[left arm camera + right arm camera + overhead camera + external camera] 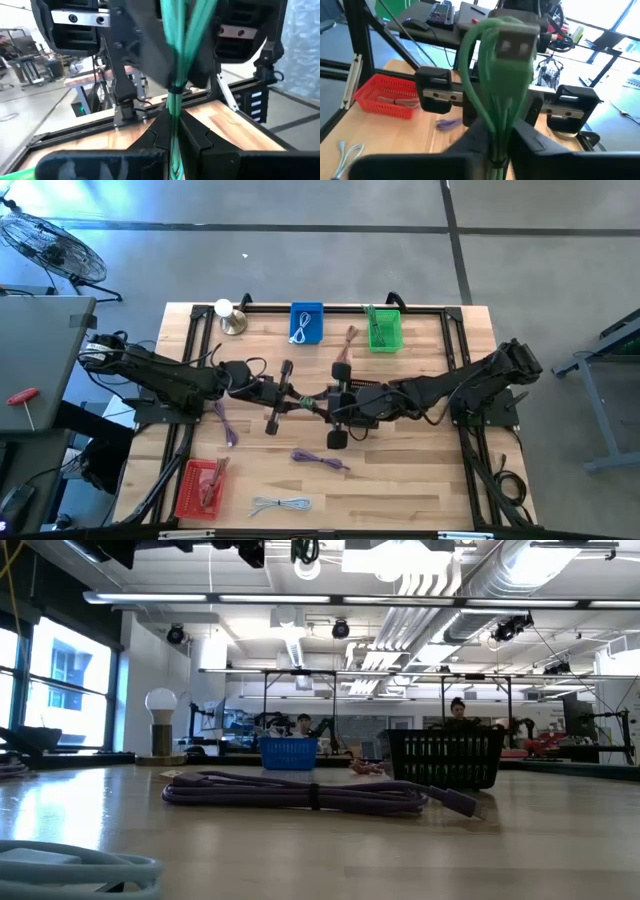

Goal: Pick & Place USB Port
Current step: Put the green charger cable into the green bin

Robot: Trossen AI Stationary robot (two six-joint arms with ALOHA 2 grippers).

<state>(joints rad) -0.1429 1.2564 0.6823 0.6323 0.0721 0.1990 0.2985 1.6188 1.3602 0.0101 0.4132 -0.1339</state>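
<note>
Your wrist views show both grippers, left [172,131] and right [496,142], clamped on one green cable [495,75]; overhead shows it. Purple cable [320,460] lies nearby.

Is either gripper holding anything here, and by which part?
Both grip one green cable between them: the left gripper on the strands below its tie, the right gripper on the strands below the plug.
</note>
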